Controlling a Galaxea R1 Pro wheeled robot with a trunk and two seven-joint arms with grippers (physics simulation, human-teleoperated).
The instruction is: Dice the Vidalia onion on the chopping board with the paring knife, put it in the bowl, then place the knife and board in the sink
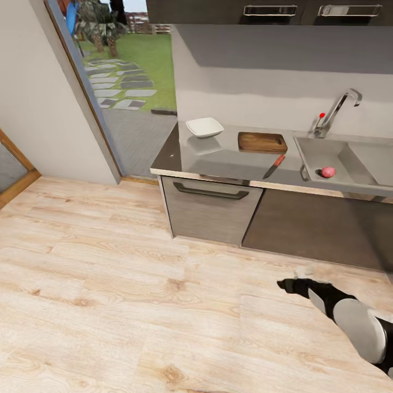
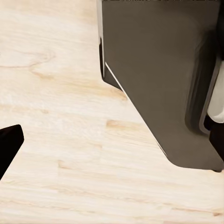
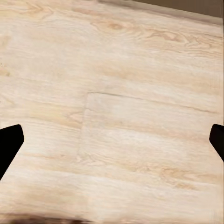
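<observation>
The right gripper [image 3: 114, 140] hangs spread wide, grasping nothing, over the wooden floor [image 1: 109, 284]. Well beyond it, the Vidalia onion [image 1: 328, 172] lies in the sink [image 1: 338, 155]; the left gripper's state is unclear.

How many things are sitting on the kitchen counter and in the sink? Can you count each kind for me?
Bowls: 1, the white bowl
Boards: 1, the chopping board
Knives: 1, the paring knife
Onions: 1, the onion in the sink
Total: 4

Black arm [image 1: 319, 292] with grey-white rounded shell.
</observation>
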